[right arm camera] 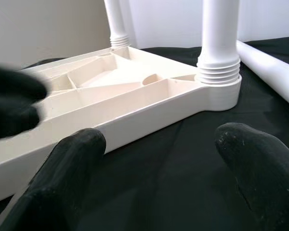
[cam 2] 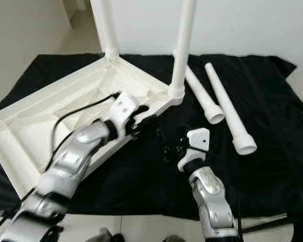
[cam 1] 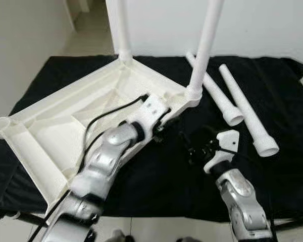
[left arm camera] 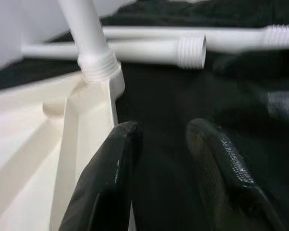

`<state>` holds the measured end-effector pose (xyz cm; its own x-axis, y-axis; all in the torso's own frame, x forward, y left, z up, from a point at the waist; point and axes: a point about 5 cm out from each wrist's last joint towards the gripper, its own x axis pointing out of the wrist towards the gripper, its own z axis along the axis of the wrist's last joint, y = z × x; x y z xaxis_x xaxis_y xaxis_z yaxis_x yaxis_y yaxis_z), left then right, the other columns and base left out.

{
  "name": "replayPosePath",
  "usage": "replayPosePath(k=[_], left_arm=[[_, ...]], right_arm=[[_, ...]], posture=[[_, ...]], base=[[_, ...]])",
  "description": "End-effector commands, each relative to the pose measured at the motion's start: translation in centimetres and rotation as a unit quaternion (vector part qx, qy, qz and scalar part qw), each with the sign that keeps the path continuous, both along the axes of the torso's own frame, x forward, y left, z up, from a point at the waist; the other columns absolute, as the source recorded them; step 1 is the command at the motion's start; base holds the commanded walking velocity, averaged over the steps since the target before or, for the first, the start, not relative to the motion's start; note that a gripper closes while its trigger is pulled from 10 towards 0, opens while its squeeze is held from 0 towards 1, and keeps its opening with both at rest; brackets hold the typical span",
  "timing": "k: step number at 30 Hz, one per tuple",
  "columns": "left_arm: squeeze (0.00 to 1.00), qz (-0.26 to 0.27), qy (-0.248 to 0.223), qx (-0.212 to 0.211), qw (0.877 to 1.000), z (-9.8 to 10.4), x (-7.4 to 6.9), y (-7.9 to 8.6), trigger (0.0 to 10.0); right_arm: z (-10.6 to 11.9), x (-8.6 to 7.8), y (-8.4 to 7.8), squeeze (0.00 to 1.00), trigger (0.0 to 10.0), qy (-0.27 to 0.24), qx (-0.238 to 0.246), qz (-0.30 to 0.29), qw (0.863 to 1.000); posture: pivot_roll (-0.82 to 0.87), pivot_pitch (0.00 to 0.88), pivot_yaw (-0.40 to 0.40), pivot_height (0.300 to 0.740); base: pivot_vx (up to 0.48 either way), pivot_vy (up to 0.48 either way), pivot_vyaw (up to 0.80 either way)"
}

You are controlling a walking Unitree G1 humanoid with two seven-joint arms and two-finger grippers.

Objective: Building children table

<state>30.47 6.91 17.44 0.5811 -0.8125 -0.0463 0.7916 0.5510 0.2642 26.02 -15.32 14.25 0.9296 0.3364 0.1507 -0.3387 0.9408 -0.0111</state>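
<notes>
1. The upturned tabletop (cam 1: 65, 126) lies on the black cloth (cam 1: 156, 186), two legs (cam 1: 204, 45) already screwed in.
2. The left hand (cam 1: 161, 126) is held narrowly parted at the tabletop's near edge; it should brace there.
3. The right hand (cam 2: 169, 146), spread wide and empty, is best sent beyond itself to the nearer loose leg (cam 1: 214, 91), gripped near its threads.

The white plastic tabletop (cam 1: 65, 121) lies upside down on a black cloth, ribbed underside up. Two white legs (cam 1: 204, 45) stand upright, screwed into its far corner sockets. Two loose legs (cam 1: 245, 108) lie side by side just beside it.
</notes>
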Motion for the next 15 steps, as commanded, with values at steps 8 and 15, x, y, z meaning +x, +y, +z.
replayPosePath(k=[8, 15], left_arm=[[0.00, -0.017, 0.021, 0.035, 0.999, -0.1, -1.9, 3.6, 10.0], [0.00, -0.013, 0.062, 0.092, 0.994, -1.6, -3.4, 7.1, 10.0]], right_arm=[[-0.1, 0.2, 0.3, 0.00, 10.0, 0.001, -0.001, 0.004, 1.000], [-0.1, 0.4, 0.2, 0.00, 10.0, -0.001, -0.003, 0.005, 1.000]], posture=[[-0.13, 0.072, 0.080, 0.740], [-0.13, 0.065, 0.077, 0.740]], base=[[0.000, 0.000, 0.00], [0.000, 0.000, 0.00]])
